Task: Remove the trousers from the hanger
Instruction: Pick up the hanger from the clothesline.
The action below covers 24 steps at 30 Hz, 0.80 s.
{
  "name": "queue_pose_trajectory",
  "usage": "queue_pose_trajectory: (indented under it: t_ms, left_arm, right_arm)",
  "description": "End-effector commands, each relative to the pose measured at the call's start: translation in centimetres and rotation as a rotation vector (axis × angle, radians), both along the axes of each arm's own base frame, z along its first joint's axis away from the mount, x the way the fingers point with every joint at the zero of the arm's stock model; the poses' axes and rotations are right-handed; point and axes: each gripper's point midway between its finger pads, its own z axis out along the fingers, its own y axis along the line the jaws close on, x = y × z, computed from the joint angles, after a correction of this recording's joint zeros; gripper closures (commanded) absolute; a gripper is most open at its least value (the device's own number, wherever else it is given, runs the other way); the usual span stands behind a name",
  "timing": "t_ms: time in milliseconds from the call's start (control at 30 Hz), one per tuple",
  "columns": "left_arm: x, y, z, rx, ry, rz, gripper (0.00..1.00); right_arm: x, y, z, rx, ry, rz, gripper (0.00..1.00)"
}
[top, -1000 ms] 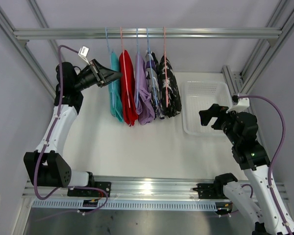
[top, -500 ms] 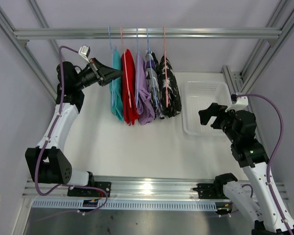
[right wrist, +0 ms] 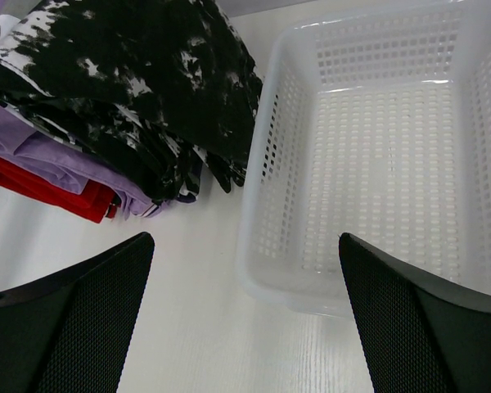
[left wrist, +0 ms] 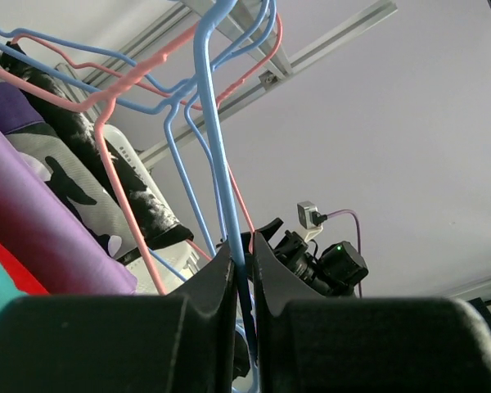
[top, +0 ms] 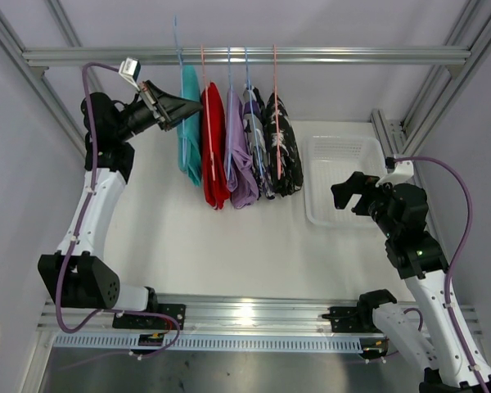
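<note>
Five folded trousers hang on wire hangers from the rail [top: 327, 56]: teal [top: 188, 123], red [top: 213, 143], lilac [top: 239, 155], purple-white-black print [top: 255, 131] and black with white blotches [top: 285, 147]. My left gripper [top: 188, 105] is shut on the blue hanger [left wrist: 217, 139] of the teal trousers and holds it lifted, its hook above the rail. In the left wrist view the blue wire runs between the closed fingers [left wrist: 266, 278]. My right gripper [top: 352, 190] is open and empty over the basket's near left corner, beside the black trousers [right wrist: 172, 90].
A white plastic basket [top: 319, 184] stands right of the hanging trousers and shows empty in the right wrist view [right wrist: 262, 205]. Aluminium frame posts [top: 430, 90] flank the table. The other hangers [left wrist: 106, 164] crowd close to the held one.
My left gripper has risen and drawn left with the blue hanger; the teal trousers are higher and still right beside the red ones. The right arm has hardly moved.
</note>
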Motion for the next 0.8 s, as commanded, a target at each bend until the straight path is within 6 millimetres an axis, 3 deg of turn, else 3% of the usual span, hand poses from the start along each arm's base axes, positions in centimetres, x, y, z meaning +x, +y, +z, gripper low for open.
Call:
queue_pose_trajectory:
  t_ms: [0,167,533,767]
  left_arm:
    - [-3.1,0.3,5.3,0.029,-0.278,0.024,1.0]
    - [-3.8,1.0,3.6,0.047,-0.256,0.085,1.0]
    - [-8.7,2.4,1.1,0.11,-0.285,0.235,1.0]
    - [-10.3,2.4,-2.3,0.13,-0.239,0.228,1.0]
  right_arm:
    - [0.2,0.2,0.7,0.016,-0.026,0.01,0.01]
    - [0.4,0.4,0.5,0.02,-0.019,0.022,0.01]
    - [0.5,0.5,0.3,0.027,-0.013,0.034,0.0]
    - [0.0,2.7,0.7,0.036,-0.028,0.175,0.01]
